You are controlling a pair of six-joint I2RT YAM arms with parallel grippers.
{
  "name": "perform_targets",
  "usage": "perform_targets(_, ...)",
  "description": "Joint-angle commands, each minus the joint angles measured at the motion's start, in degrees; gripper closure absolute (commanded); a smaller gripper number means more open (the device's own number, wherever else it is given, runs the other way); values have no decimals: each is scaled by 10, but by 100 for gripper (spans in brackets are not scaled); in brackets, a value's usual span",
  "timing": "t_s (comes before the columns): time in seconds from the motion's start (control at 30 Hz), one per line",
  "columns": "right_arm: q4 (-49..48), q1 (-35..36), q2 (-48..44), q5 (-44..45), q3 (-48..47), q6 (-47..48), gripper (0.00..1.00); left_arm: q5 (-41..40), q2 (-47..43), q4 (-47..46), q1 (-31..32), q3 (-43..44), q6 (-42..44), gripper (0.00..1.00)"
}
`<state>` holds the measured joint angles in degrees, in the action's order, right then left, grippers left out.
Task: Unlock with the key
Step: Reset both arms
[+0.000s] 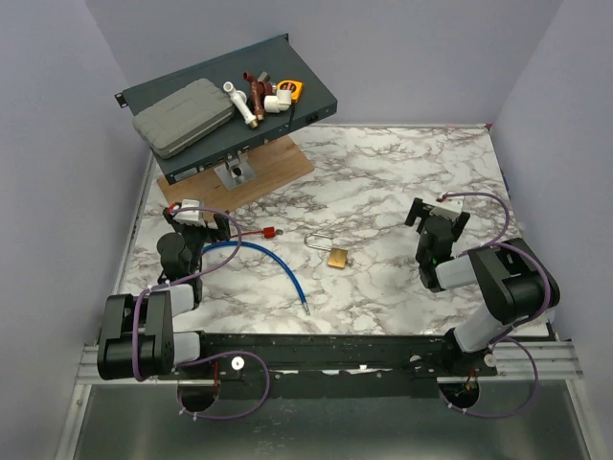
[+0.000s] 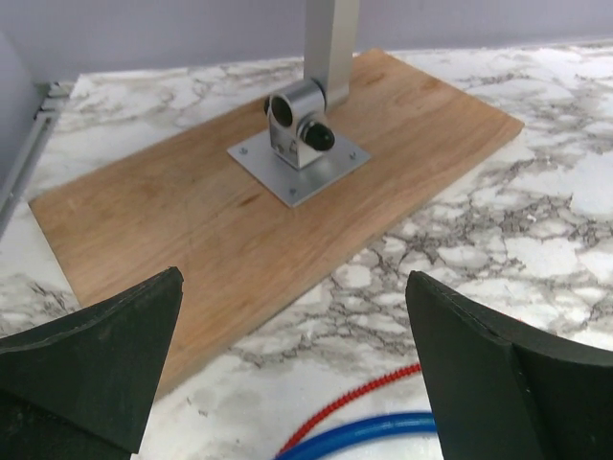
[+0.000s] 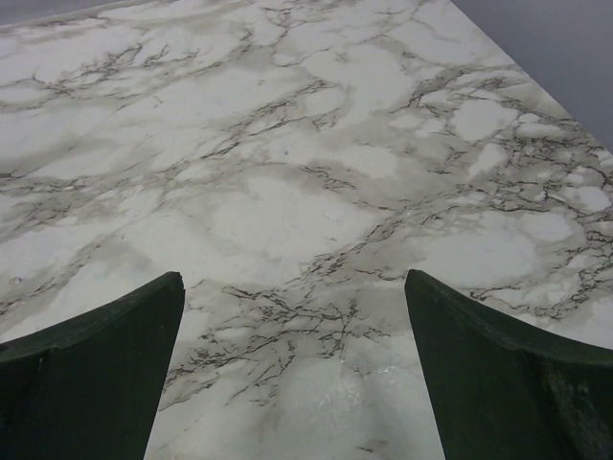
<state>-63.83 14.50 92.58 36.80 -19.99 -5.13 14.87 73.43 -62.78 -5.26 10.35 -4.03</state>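
Both hands stand wide open, gripping nothing. Left hand hovers over a blue cable and red cord beside the wooden board; right hand hovers over bare bench. The key cannot be made out; the brass padlock lies between the hands.

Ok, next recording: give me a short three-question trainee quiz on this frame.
1. True or false: the right gripper holds the brass padlock with the silver shackle.
2. Which lies nearer the left gripper? A) the thin blue cable B) the padlock
3. Fill in: the square silver metal post stands on a flat ____ board.
Key: 1 false, the padlock lies on the white marbled table, and both grippers are open and empty; 2 A; 3 wooden.
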Motion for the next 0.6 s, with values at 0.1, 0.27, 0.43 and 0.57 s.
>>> perform_targets(0.1,-26,-5,-2,-58,2,17,0,-39,-4,1,17,27,14,2)
perform_targets(0.27,-122,-5,-39,-90,83,18,0,-39,-3,-4,17,26,15,2)
perform_targets(0.43,-91,-34,-12,-150,48,7,0,-40,-3,-5,17,26,15,2)
perform_targets(0.57,-136,-89,3,-265,76,-1,0,-39,-3,-5,17,26,14,1)
